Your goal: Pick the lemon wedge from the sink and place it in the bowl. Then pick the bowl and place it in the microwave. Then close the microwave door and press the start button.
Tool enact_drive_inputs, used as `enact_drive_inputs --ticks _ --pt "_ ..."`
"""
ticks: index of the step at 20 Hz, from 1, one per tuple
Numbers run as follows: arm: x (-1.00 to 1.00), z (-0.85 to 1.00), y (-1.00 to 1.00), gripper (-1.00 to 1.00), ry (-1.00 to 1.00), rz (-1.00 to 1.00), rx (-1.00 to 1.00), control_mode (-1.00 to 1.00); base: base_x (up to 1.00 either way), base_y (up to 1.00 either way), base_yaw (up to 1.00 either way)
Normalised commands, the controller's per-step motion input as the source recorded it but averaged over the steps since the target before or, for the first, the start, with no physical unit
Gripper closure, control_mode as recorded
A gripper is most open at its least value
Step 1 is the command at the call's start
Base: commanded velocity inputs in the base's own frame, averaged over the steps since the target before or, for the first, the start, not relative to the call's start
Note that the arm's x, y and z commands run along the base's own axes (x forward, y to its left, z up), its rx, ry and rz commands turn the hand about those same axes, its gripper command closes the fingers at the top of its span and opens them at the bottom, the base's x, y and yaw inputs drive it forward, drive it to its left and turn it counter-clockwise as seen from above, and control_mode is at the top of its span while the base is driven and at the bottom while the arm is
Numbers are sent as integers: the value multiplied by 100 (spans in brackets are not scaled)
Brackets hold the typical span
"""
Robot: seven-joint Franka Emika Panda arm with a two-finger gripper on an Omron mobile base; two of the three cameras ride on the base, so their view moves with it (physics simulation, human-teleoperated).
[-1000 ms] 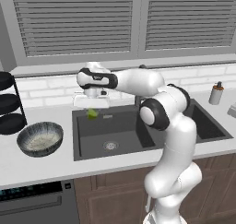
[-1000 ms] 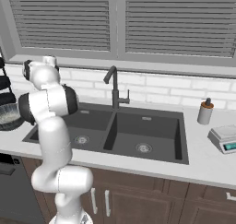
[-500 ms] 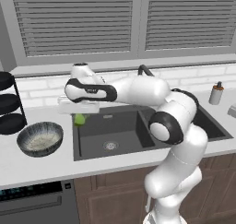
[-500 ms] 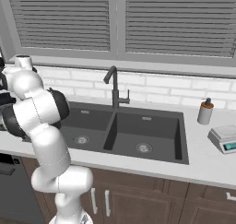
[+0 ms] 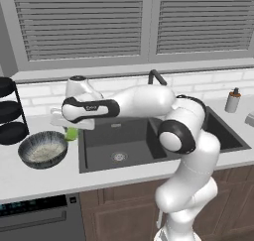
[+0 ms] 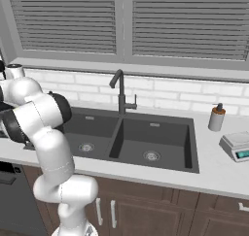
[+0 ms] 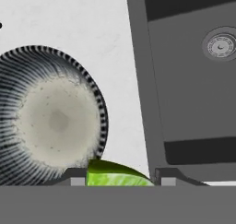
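The tiny bright yellow-green lemon wedge [image 5: 72,133] was out of the dark grey rectangular double-basin sink [image 5: 144,141] and held in the robot's two-finger pincer [image 5: 69,128], whose tips were closed on it from either side. In the hand view the wedge [image 7: 117,174] sat pinched between the two small dark finger tips [image 7: 76,177], just at the near rim of the round, wide bowl with its dark blue-grey streaked outside and pale speckled cream inside [image 7: 50,119].

In the left base view the wedge hung above the pale table [image 5: 30,173], in the narrow strip between the left edge of the sink and the bowl [image 5: 42,149], close beside the bowl's rim but not yet over its hollow. The bowl itself stood on the table left of the sink and looked empty.

By my reading, the first pick was done and the carry to the bowl was nearly finished; the wedge had only to go a little further over the cream centre and be let go. Everything after that was untouched: the bowl had not been lifted, and the microwave, its door and the start button were yet to be dealt with.

A black wire rack with flat dark plates [image 5: 10,111] stood just behind the bowl at the left edge, and a dark faucet [image 6: 121,92] rose behind the sink.
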Motion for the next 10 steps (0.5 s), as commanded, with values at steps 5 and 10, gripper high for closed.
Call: enact_drive_inputs --ticks 5,10 --pt "41 2 85 100 9 -8 -4 -100 0 0 0" --pt "33 -1 60 100 1 -3 -8 -100 0 0 0"
